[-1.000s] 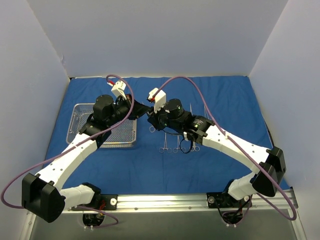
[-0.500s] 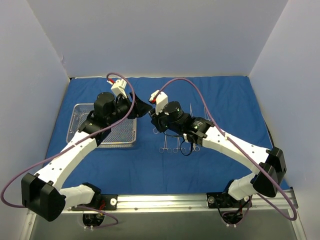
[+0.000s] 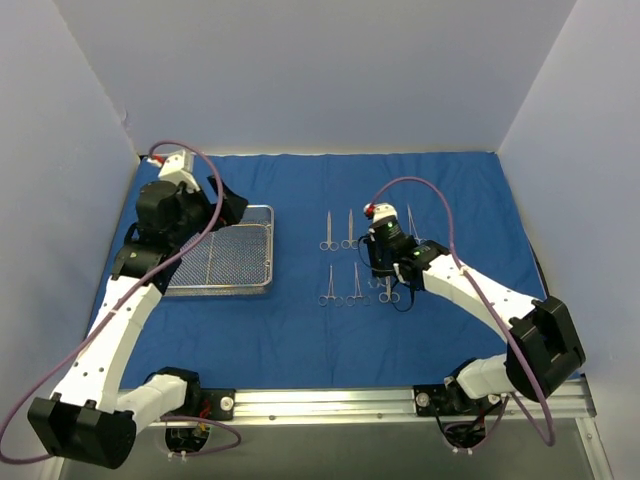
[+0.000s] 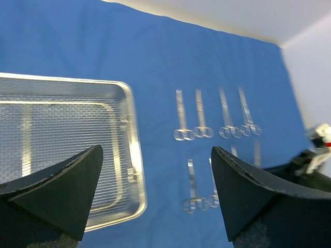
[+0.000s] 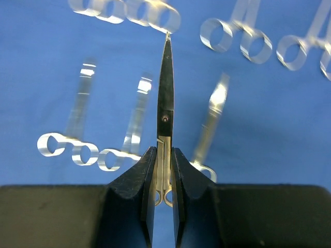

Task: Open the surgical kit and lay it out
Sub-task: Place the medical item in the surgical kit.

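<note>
Right wrist view shows the right gripper (image 5: 164, 155) clamped on the shank of a pair of scissors (image 5: 165, 77), tip pointing away over the blue cloth (image 5: 36, 77), where other instruments (image 5: 67, 144) lie in rows. Left wrist view shows the left gripper (image 4: 156, 152) with jaws spread wide above the right end of the wire tray (image 4: 130, 134), which rests on the cloth's left part.

table (image 3: 330, 452): a bare grey strip shows only at the near edge; cloth covers the rest.
blue cloth (image 3: 300, 340): spread flat on the table, reaching its back, left and right edges.
wire-mesh tray (image 3: 220, 290): on the cloth, toward the left edge.
ring-handled instruments (image 3: 328, 232): on the cloth right of the tray, in two rows, rings toward the near edge.
</note>
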You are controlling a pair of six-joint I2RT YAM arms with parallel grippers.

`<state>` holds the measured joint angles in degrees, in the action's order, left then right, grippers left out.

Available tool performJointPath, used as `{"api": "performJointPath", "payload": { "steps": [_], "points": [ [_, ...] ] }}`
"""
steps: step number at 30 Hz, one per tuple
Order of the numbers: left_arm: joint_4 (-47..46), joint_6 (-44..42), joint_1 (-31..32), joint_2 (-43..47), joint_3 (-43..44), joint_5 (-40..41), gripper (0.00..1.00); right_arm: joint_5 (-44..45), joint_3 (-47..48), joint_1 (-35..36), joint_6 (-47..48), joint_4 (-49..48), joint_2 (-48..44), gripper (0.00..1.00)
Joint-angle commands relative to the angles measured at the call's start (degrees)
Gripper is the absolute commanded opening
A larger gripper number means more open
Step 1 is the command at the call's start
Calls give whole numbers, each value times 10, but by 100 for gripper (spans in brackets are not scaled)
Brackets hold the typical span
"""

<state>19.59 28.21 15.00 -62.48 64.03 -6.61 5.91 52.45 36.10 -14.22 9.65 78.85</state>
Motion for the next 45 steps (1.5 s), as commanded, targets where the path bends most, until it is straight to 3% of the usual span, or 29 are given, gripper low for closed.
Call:
{"api": "performJointPath", "payload": {
  "steps": [1, 9, 13, 24, 45],
  "points": [
    [48, -52, -42, 38, -11, 9, 94, 28, -21, -38, -27, 30, -25, 0],
    [69, -110, -36, 66, -51, 61, 94, -37, -28, -192, -33, 43, 11, 0],
    [69, -134, -17, 72, -58, 98, 94, -27, 13, -219, 6, 88, 39, 0],
    [85, -182, 32, 101, -75, 183, 94, -49, 82, -229, 12, 164, 162, 0],
    [90, -192, 48, 98, -77, 212, 94, -39, 112, -230, 9, 231, 206, 0]
  ]
}}
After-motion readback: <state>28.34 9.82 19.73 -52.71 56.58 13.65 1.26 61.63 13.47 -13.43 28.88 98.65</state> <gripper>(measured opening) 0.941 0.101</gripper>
